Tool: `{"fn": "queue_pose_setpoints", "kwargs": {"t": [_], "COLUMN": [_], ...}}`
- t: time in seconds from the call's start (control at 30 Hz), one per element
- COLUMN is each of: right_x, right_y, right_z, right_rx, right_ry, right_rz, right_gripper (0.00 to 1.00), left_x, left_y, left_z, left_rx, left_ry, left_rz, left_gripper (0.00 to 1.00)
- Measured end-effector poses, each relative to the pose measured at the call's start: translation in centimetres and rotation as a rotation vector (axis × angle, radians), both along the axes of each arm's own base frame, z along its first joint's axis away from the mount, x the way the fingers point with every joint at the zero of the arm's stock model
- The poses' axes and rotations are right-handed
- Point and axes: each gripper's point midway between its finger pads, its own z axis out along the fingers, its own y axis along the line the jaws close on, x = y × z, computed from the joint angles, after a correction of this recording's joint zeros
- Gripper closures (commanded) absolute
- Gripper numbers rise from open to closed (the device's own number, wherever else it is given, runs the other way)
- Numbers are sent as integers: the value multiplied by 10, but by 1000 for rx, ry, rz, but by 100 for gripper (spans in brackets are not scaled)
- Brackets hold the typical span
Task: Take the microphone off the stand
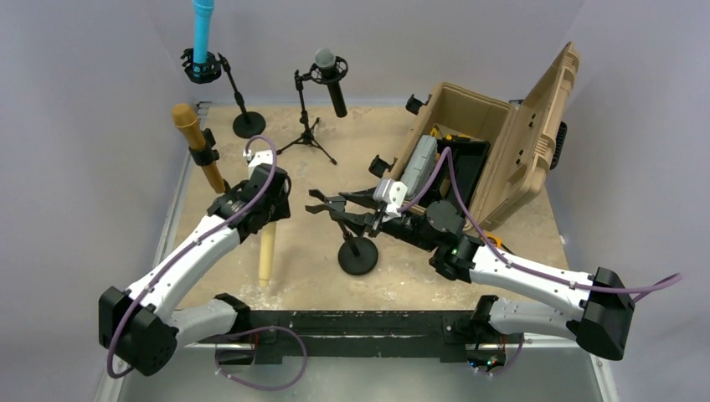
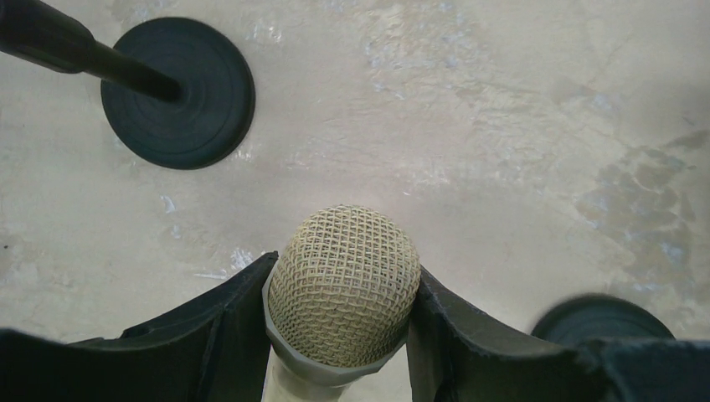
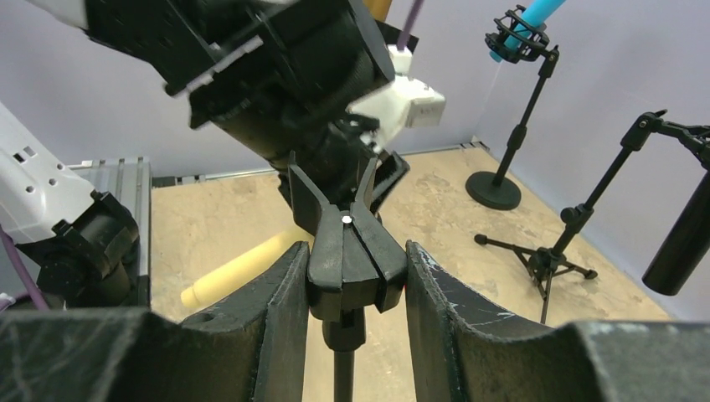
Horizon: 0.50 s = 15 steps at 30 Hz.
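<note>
My left gripper (image 1: 264, 213) is shut on the mesh head of a cream microphone (image 2: 343, 280), with a finger pressed on each side. The cream handle (image 1: 266, 251) hangs down from it toward the near edge, off to the left of the stand and apart from it. The stand is a thin black pole on a round base (image 1: 357, 255), topped by a black clip (image 3: 352, 251). My right gripper (image 3: 352, 264) is shut on that clip, and its pronged end (image 1: 328, 207) sticks out to the left with nothing in it. The handle also lies to the left of the clip (image 3: 243, 268).
At the back stand a blue microphone (image 1: 202, 29), a gold microphone (image 1: 191, 130) and a black microphone on a tripod (image 1: 331, 79). An open tan case (image 1: 502, 142) fills the right side. Round stand bases (image 2: 177, 92) (image 2: 599, 318) sit under the left gripper.
</note>
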Motion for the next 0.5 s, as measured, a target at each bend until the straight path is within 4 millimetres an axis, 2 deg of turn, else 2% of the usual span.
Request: {"fn": "queue_pose_setpoints", "kwargs": {"t": [0.17,0.4,0.5], "right_x": [-1,-2,-2], "right_y": [0,0,-1], "right_z": [-1,-5,-5], "right_rx": [0,-5,-3], "right_ry": [-1,0,-2], "right_rz": [4,8,8], "right_gripper": [100,100,100], "left_x": [14,24,25], "left_y": [6,14,15], "left_z": [-36,-87,-96], "left_rx": [51,158,179], "left_ry": [62,180,204], "left_rz": [117,203,210], "left_gripper": [100,70,56]}}
